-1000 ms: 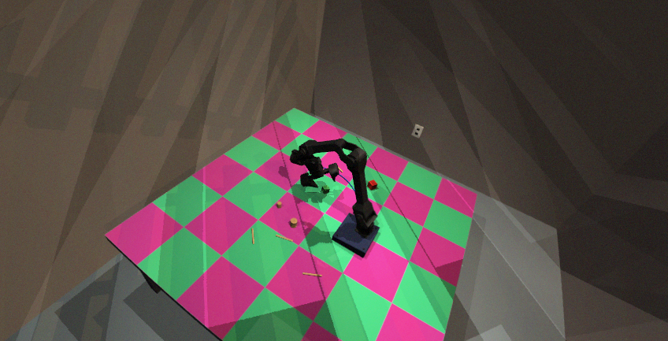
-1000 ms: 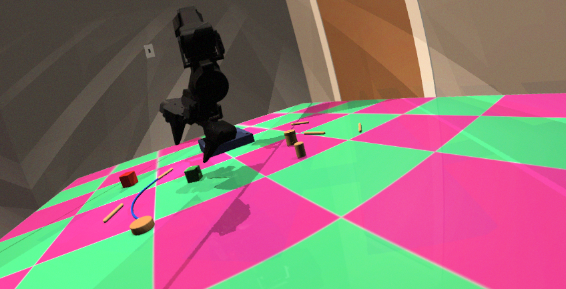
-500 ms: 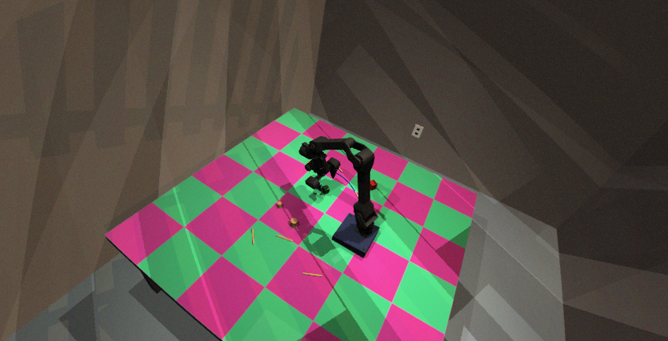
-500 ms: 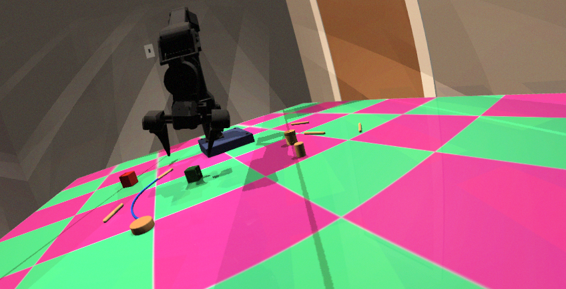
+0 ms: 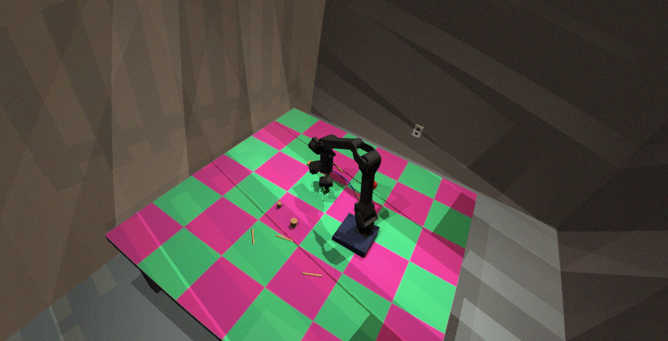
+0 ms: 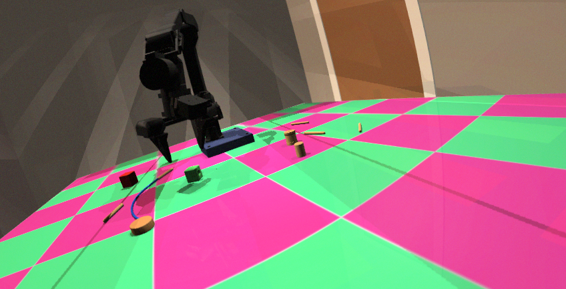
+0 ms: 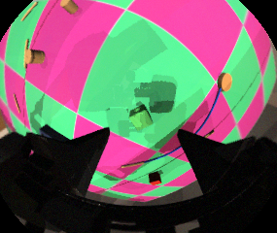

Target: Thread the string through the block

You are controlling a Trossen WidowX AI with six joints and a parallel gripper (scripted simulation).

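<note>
The green wooden block sits on the table; its hole is hard to make out. The stick on the string lies on the table beside the block, on the red cube's side. The blue string curves along the table, outside the block, to the round button. My gripper is open and empty, above the table near the block. Its fingers point down, and the block shows between the fingertips in the wrist view.
A red cube stands past the string's stick. A loose stick lies near the button. Two wooden cylinders stand on the block's other side, with loose sticks beyond.
</note>
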